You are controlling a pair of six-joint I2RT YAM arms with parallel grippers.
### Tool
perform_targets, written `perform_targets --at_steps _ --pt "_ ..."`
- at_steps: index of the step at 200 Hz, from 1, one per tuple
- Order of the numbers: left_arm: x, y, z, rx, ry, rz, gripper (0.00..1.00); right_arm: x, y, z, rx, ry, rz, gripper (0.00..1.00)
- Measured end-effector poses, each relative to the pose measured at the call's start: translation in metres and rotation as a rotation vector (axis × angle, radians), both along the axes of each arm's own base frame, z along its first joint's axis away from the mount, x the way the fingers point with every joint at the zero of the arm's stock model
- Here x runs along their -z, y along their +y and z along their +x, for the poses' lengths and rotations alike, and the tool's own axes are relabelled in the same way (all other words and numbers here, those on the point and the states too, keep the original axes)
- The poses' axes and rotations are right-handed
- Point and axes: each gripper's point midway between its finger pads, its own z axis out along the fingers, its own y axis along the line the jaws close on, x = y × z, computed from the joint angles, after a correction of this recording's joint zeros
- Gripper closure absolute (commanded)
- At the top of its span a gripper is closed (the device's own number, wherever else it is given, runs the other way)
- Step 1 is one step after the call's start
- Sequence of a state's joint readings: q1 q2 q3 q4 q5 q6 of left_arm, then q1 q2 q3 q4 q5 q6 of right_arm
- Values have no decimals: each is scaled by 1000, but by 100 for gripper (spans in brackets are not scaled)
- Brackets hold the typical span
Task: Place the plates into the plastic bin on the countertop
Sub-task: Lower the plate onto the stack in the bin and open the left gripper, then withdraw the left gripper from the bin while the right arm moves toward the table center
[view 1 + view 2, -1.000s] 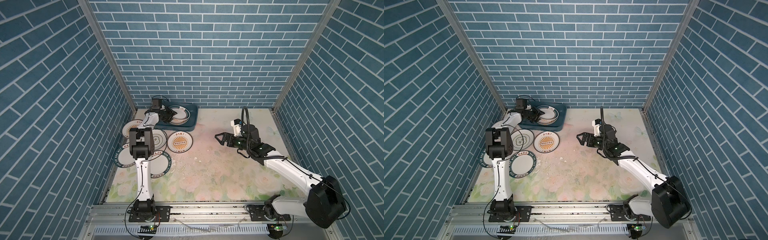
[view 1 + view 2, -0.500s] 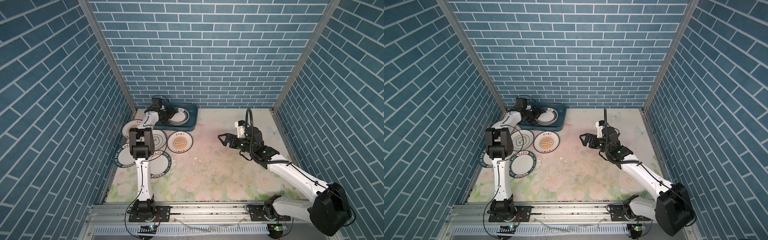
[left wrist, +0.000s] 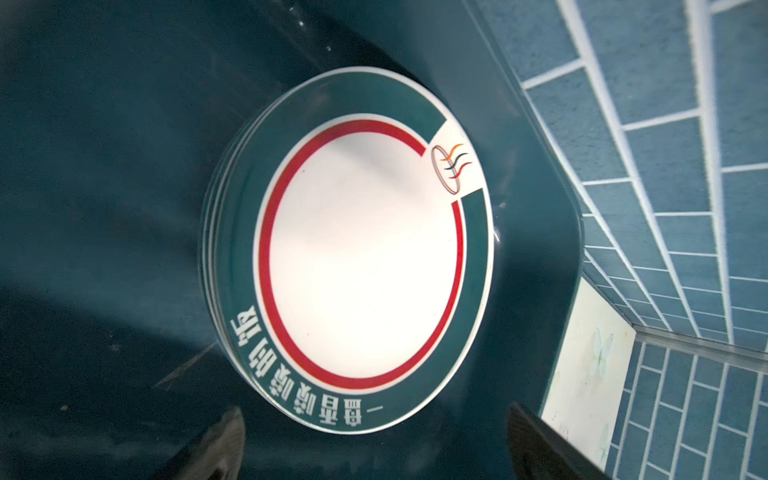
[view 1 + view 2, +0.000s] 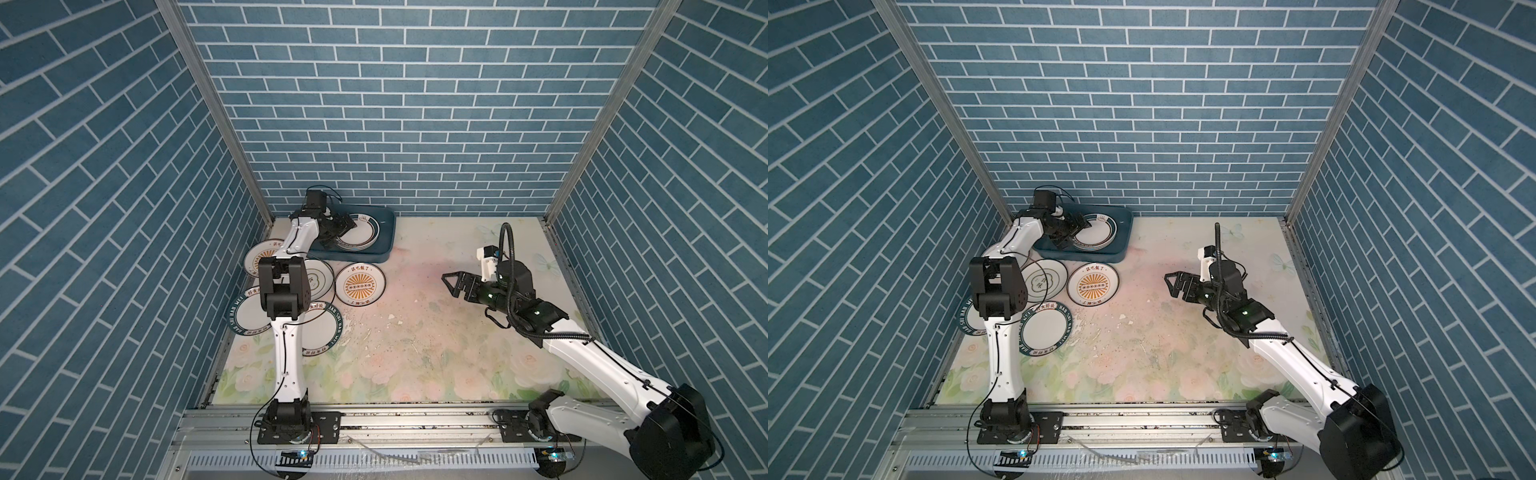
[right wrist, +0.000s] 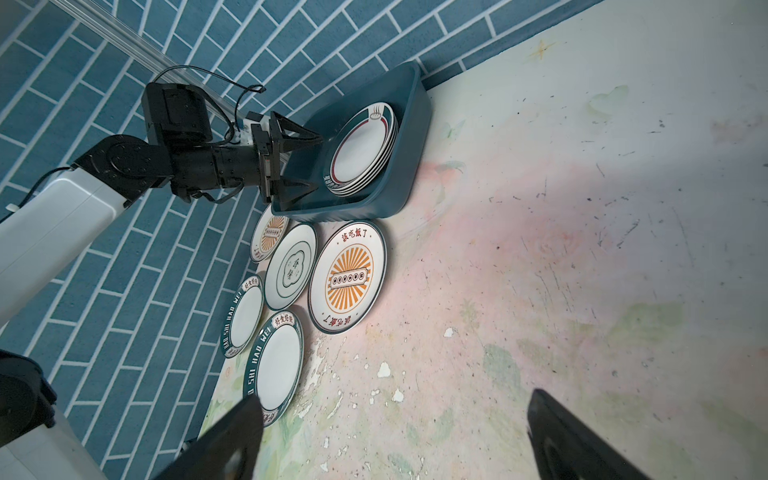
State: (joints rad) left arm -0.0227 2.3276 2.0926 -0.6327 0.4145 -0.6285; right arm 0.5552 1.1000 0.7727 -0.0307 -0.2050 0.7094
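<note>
Step now: I think the left claw [image 4: 337, 230] is done with one plate and must go for the next one.
Left claw: it is wide open and holds nothing. It hangs over the near-wall end of the bin [image 4: 374, 255].
Pile in the bin: a pile of plates [image 4: 357, 232] lies flat in the other end of the bin. The top plate [image 3: 361, 266] has a green edge and a red ring.
Pile and left claw: the pile is just beside the claw tips. In the left wrist view the two tips sit on either side of the near edge of the pile. I cannot tell if they touch it.
How to do it well: lift the claw straight up first, so no finger bumps the pile or the bin wall. Then move it slowly to a plate outside.
Plates left: five plates lie on the countertop [image 4: 415, 353], near the bin and close together. One has an orange sun [image 4: 359, 284], and it is nearest the open floor.
Good grab: plates are thin and slippery, so I think one finger should slide under the edge.
Right claw: the right claw [image 4: 451, 284] is wide open and empty. It hangs over bare countertop and points at the sun plate, well apart from it.
</note>
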Motion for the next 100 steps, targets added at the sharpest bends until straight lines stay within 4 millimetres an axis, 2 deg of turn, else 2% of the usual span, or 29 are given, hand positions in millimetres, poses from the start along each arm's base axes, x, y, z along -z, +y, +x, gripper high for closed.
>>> perform_targets --at_steps 19,55,77,100 --pt "-22 -5 -4 30 -45 26 1 -1 -2 0 10 -6 -2 2" --pt "-99 -14 -18 98 -215 70 0 -2 -4 2 25 -12 -7 1" --pt "-150 -15 -43 127 -326 84 0 -2 -5 2 27 -13 -7 2" --pt "-177 -16 -77 153 -390 90 0 0 -5 2 27 -12 -6 2"
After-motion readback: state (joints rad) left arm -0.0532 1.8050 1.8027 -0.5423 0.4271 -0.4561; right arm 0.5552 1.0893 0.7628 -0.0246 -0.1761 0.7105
